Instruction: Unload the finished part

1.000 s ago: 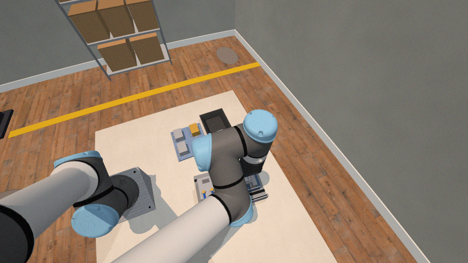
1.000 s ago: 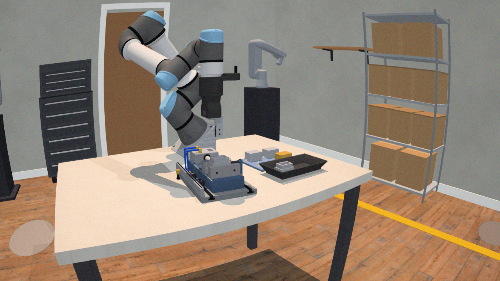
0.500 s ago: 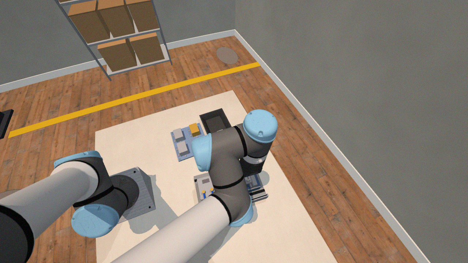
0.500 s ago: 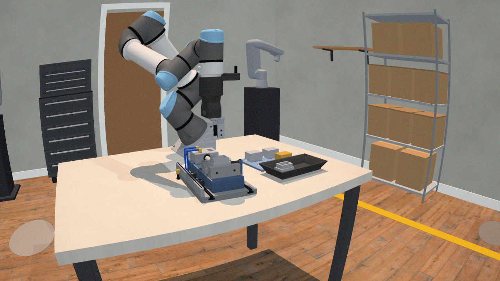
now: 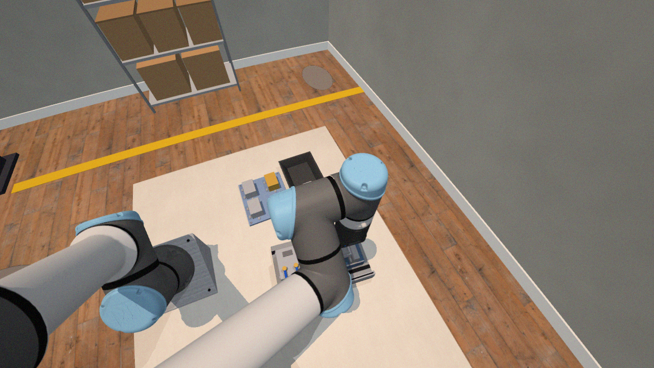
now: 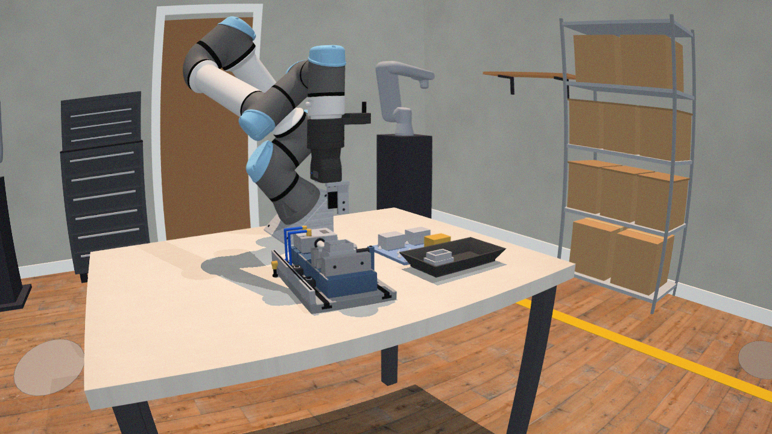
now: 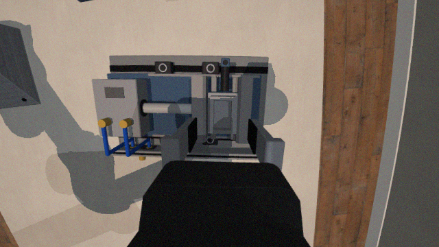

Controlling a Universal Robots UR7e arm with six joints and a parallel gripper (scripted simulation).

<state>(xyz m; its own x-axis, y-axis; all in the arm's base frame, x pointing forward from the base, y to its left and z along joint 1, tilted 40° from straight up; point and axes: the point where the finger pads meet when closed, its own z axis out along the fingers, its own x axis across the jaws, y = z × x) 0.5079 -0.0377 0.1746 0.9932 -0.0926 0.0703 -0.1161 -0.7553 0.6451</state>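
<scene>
Finished part in vise

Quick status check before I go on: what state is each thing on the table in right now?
gripper: open, holding nothing, high above the vise
finished part: seated between the vise jaws, pocket up
vise: on the table, part not yet removed
outfeed tray: holds one pocketed block, space beside it
blue fixture plate: carries two grey blocks and one yellow block

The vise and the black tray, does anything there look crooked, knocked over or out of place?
Nothing stands out. The finished part sits square in the vise, the open gripper hangs above it holding nothing, and one part lies flat in the black tray.
</scene>
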